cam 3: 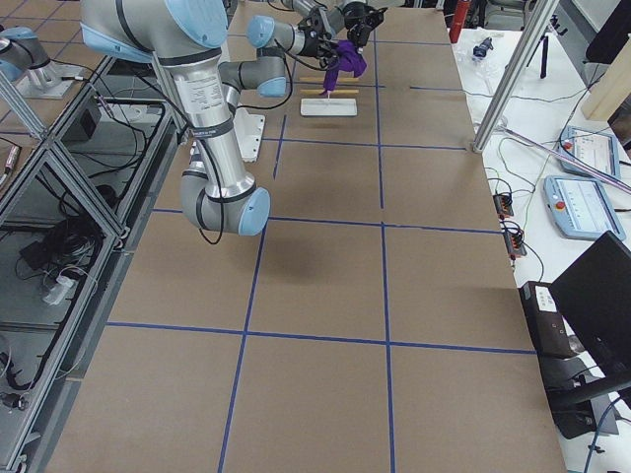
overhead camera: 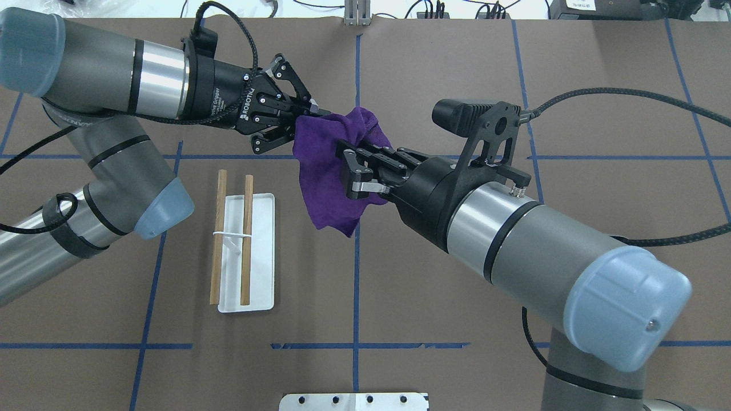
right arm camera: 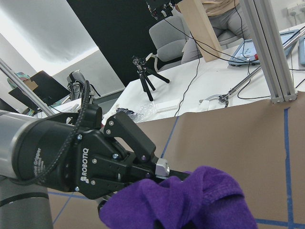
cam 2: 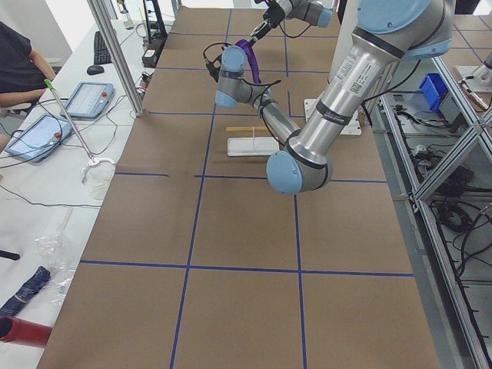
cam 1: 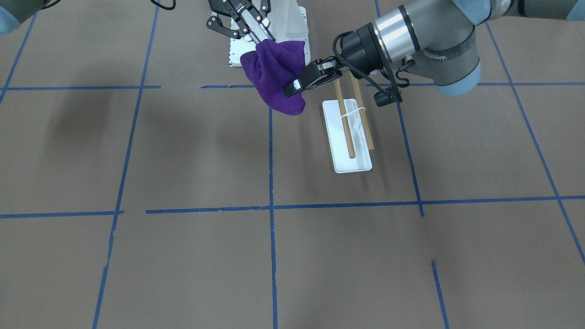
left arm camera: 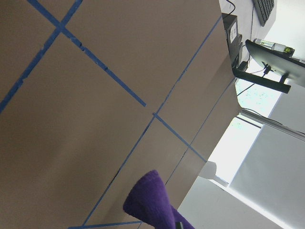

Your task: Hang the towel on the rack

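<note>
**Towel**: purple cloth, bunched, held clear of the surface between the two tools. One loose end hangs down without reaching the surface. It sits near the rack, on the rack's side towards the right arm, and touches neither dowel.

**Left tool**: reaches in level from the left arm, its fingers drawn narrow and pinching the towel's edge on the side nearer the rack. In the front-facing view its tip is pressed into the cloth.

**Right tool**: comes in from the opposite side, its fingers opening to let go of a thick fold of the towel's other end. Its wrist camera shows purple cloth bunched directly in front of it.

**Rack**: two parallel brown dowels joined near mid-length by a thin white support, standing over a flat white rectangular base. Both dowels are bare. The left arm's elbow is just beside it.

**Surface**: brown, marked in squares by blue tape lines.

**White pedestal**: a metal plate with bolt holes at the robot's edge of the surface, well apart from the rack.
</note>
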You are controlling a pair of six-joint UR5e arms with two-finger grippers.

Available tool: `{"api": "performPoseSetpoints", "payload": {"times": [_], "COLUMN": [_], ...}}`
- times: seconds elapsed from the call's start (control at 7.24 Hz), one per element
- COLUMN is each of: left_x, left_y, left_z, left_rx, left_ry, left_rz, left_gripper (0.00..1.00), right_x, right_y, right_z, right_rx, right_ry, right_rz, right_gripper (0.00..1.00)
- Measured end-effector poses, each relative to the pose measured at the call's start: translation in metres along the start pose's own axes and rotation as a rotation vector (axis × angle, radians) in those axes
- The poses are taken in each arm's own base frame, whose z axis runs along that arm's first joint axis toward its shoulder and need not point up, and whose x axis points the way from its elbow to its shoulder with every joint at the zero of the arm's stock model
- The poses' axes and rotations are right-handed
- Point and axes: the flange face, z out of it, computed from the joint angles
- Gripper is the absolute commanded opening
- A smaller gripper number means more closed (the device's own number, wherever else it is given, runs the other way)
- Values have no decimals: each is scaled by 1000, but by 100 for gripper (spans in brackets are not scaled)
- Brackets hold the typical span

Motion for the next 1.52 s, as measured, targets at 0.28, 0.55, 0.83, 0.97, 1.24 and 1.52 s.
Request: {"api": "performPoseSetpoints", "payload": {"times": [0.28, 0.55, 0.83, 0.97, 1.24, 1.52], "left_x": [2, 7, 20, 25, 27, 21], "left_y": [2, 11, 32, 41, 59, 84], "left_z": [-1, -4, -14, -18, -11, 6], "left_rx": [-1, -8, -1, 17, 85, 191], "left_ry": [3, 12, 30, 63, 134, 187], "left_rz": [-1, -15, -35, -41, -60, -45], "left_gripper": [0, 0, 0, 0, 0, 0], "right_x": [1, 22, 66, 95, 164, 231], "right_y": [1, 5, -12, -31, -88, -130], "right_z": [-3, -14, -52, -71, -106, -133], "right_rx": [-4, -33, -103, -150, -277, -344], "right_ry": [0, 24, 50, 74, 132, 211], "right_rz": [-1, -22, -61, -80, -93, -112], "right_gripper": [100, 100, 100, 100, 100, 100]}}
